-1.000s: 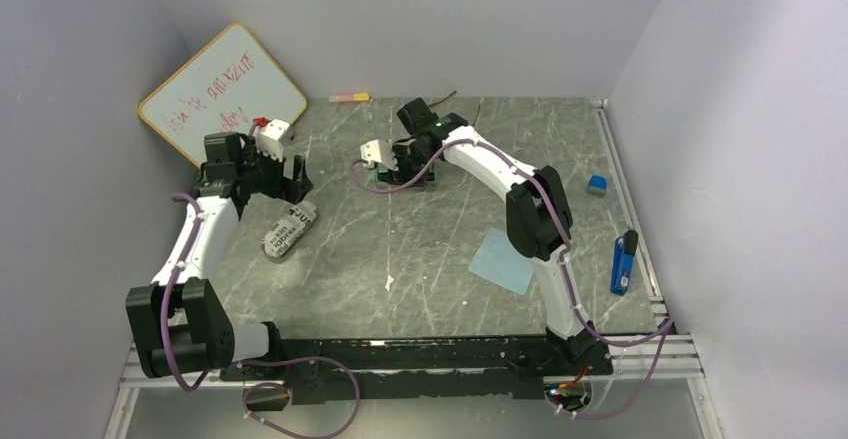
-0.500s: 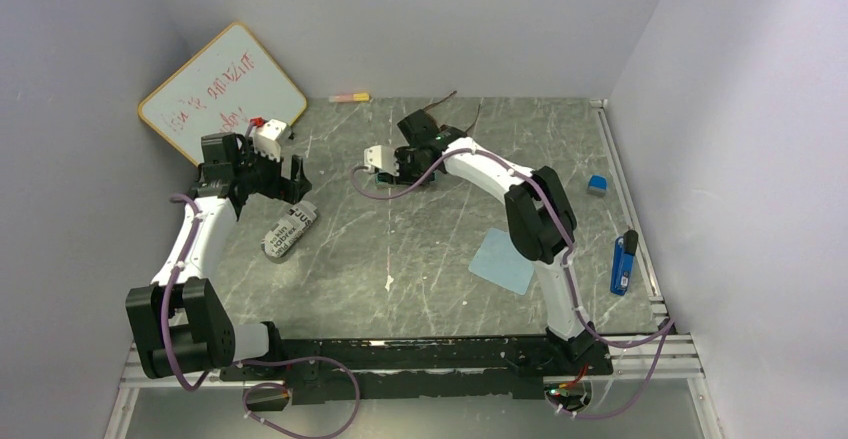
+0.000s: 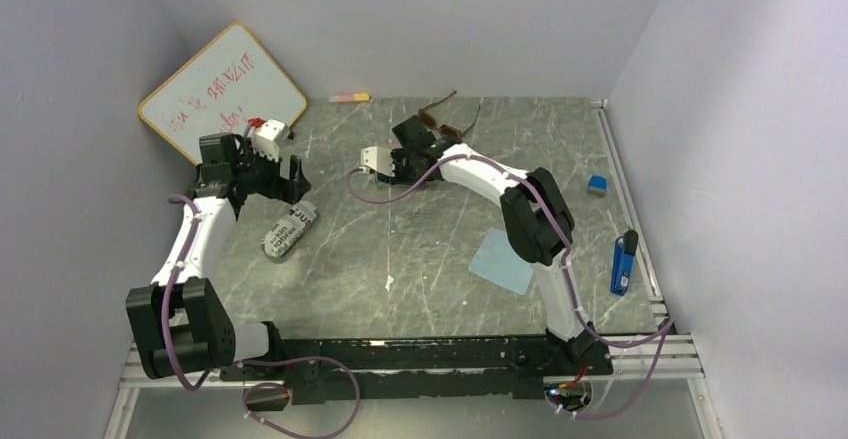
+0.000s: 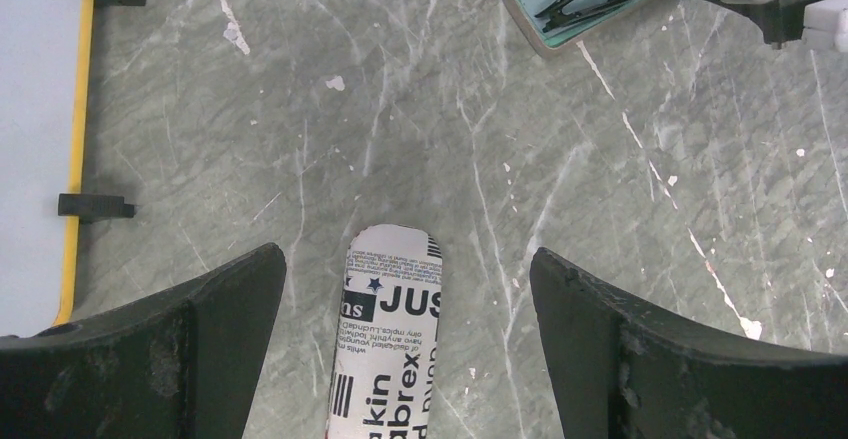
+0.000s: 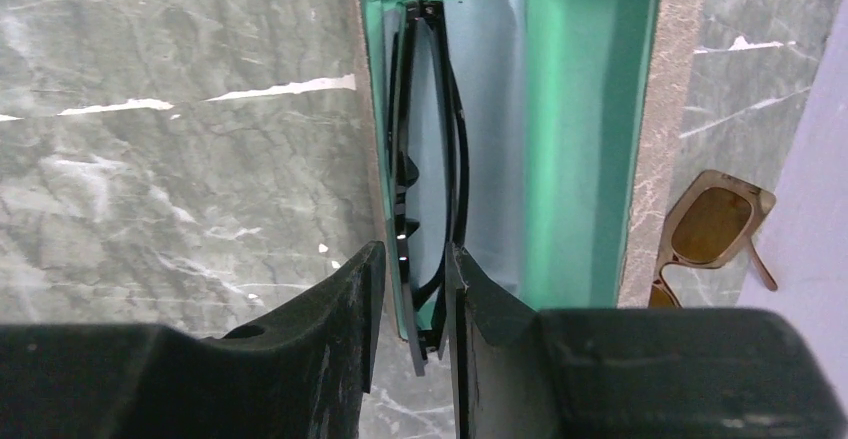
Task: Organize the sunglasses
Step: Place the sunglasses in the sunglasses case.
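right tool [image 5: 413,259] shifted left – pinching slim black sunglasses [image 5: 428,139] in teal-lined case [image 5: 590,109] | left tool [image 4: 405,259] wide

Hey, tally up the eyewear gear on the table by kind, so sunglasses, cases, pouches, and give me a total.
Sunglasses: 2, the black pair and the brown pair
Case: 1
Pouch: 1
Total: 4

The black sunglasses [image 5: 404,194] lie folded in the open case [image 5: 590,109], brown sunglasses [image 5: 712,224] beside it.
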Available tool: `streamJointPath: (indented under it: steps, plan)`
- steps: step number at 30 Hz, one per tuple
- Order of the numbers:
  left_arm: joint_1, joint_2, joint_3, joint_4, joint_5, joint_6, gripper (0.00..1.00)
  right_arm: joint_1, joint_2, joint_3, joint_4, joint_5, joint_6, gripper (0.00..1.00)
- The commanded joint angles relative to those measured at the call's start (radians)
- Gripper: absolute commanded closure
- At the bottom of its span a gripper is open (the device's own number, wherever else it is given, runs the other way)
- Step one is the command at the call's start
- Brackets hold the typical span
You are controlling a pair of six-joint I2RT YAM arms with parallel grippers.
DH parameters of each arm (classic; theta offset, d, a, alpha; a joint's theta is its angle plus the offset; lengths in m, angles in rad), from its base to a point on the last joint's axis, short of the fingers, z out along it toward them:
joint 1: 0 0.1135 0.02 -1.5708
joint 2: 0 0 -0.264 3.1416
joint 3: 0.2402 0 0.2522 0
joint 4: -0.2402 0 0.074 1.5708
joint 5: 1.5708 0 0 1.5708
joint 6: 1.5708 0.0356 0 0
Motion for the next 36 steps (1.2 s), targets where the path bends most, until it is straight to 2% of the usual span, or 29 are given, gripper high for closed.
streamJointPath:
  steps: [1, 12, 26, 31, 36]
  plan:
    - [0.010, -0.005, -0.001, 0.019, 0.037, -0.012, 0.04, -0.004, -0.057, -0.001, 0.052, 0.049, 0.013, 0.68]
    - [0.019, -0.001, 0.001, 0.016, 0.050, -0.013, 0.04, -0.004, -0.062, 0.002, 0.011, 0.052, -0.016, 0.67]
    - [0.031, 0.003, 0.003, 0.011, 0.063, -0.015, 0.04, -0.002, -0.078, -0.026, 0.093, 0.109, -0.006, 0.66]
    - [0.035, 0.003, 0.003, 0.010, 0.069, -0.014, 0.04, 0.002, -0.090, -0.060, 0.179, 0.189, -0.002, 0.66]
    - [0.041, 0.000, 0.002, 0.010, 0.073, -0.015, 0.04, 0.003, -0.092, -0.042, 0.130, 0.150, 0.000, 0.66]
